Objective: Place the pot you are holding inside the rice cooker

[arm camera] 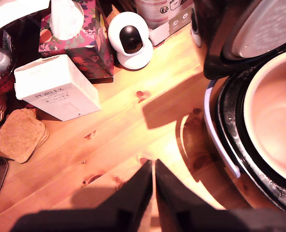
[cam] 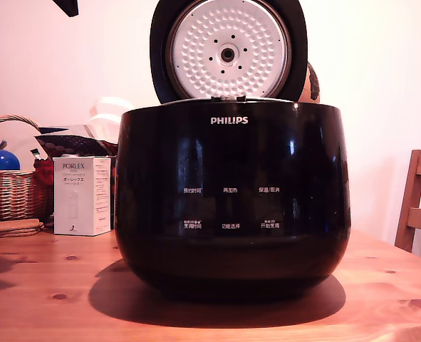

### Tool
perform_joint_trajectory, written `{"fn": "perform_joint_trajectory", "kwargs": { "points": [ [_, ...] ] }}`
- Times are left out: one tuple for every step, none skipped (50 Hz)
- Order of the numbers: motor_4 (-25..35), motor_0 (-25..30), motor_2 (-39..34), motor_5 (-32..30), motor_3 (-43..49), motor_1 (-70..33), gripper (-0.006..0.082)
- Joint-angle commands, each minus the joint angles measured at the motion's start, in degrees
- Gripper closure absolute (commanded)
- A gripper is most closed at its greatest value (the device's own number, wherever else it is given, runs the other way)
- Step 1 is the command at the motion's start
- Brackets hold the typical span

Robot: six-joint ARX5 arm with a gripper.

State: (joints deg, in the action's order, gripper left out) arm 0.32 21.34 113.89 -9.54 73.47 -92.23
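1. The gripper (arm camera: 153,170), nearest the wrist camera, is clenched with its jaws nearly touching, grasping nothing.
2. The pot (arm camera: 273,130) sits inside the rice cooker (cam: 231,203), at the gripper's two o'clock, apart from it.

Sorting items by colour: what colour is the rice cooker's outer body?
Glossy black, seen best in the exterior view: rice cooker.

The rice cooker (cam: 231,206) front wall hides its interior in the exterior view; its lid (cam: 228,50) is cut at the top edge; the pot (arm camera: 273,121) runs off the wrist view's edge; gripper (arm camera: 152,169) base cropped, fingers nearly touching; chair (cam: 418,203) half cropped; small button labels unreadable.
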Motion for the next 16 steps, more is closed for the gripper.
{"fn": "perform_joint_trajectory", "kwargs": {
  "points": [
    [0.09, -0.02, 0.46, -0.04, -0.2, 0.31, 0.0788],
    [0.07, -0.02, 0.46, -0.04, -0.2, 0.31, 0.0788],
    [0.07, -0.02, 0.46, -0.04, -0.2, 0.31, 0.0788],
    [0.07, -0.02, 0.46, 0.0, -0.2, 0.31, 0.0788],
    [0.07, -0.02, 0.46, 0.0, -0.2, 0.31, 0.0788],
    [0.09, -0.02, 0.46, 0.0, -0.2, 0.31, 0.0788],
    [0.09, -0.02, 0.46, 0.11, -0.22, 0.31, 0.0788],
    [0.09, -0.02, 0.46, 0.11, -0.2, 0.31, 0.0788],
    [0.09, -0.02, 0.46, 0.11, -0.2, 0.31, 0.0788],
    [0.09, -0.02, 0.46, 0.11, -0.2, 0.31, 0.0788],
    [0.09, -0.02, 0.46, 0.11, -0.2, 0.31, 0.0788],
    [0.09, -0.02, 0.46, 0.11, -0.2, 0.31, 0.0788],
    [0.09, -0.02, 0.46, 0.11, -0.2, 0.31, 0.0788],
    [0.09, -0.02, 0.46, 0.13, -0.2, 0.31, 0.0788],
    [0.09, -0.02, 0.46, 0.13, -0.2, 0.31, 0.0788],
    [0.09, -0.02, 0.46, 0.13, -0.2, 0.31, 0.0788]
  ]
}}
